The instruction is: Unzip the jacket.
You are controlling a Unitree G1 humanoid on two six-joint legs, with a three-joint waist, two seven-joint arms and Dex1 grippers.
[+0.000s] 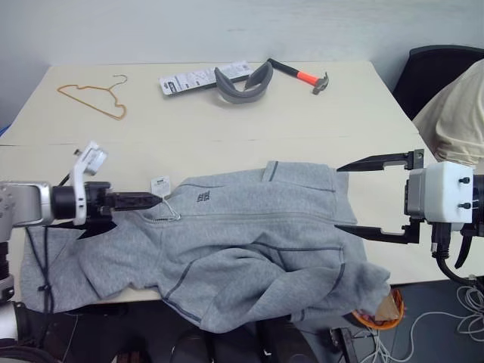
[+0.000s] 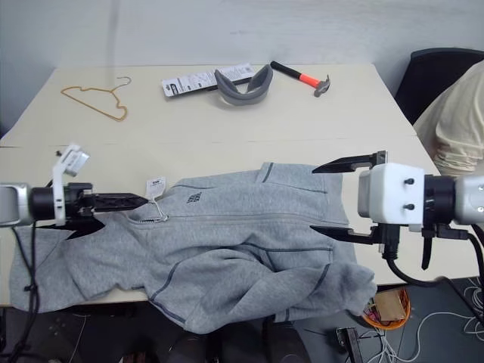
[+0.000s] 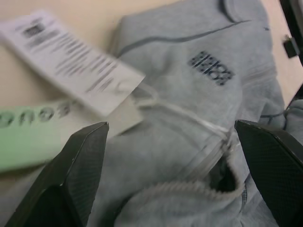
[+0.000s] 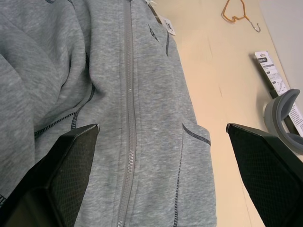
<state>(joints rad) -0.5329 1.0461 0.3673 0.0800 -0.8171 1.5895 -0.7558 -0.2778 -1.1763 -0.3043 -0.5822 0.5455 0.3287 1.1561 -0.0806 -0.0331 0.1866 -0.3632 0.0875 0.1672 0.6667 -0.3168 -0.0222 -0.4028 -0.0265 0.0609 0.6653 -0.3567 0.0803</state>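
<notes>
- The jacket (image 1: 249,249) lies zipped across the near edge of the counter (image 1: 227,128), its near side drooping over the front.
- The left end effector (image 1: 147,201) hovers at the collar beside the hang tags (image 1: 159,184), fingers spread wide, grasping nothing.
- The right end effector (image 1: 352,198) hangs over the hem end, fingers wide apart, empty, clear of the fabric.

— What is the room like?
— A big pale bench (image 1: 318,121) stands by a plain light wall (image 1: 227,26). A black chair (image 1: 435,76) sits beside it. Cables (image 1: 446,333) lie on the floor.
</notes>
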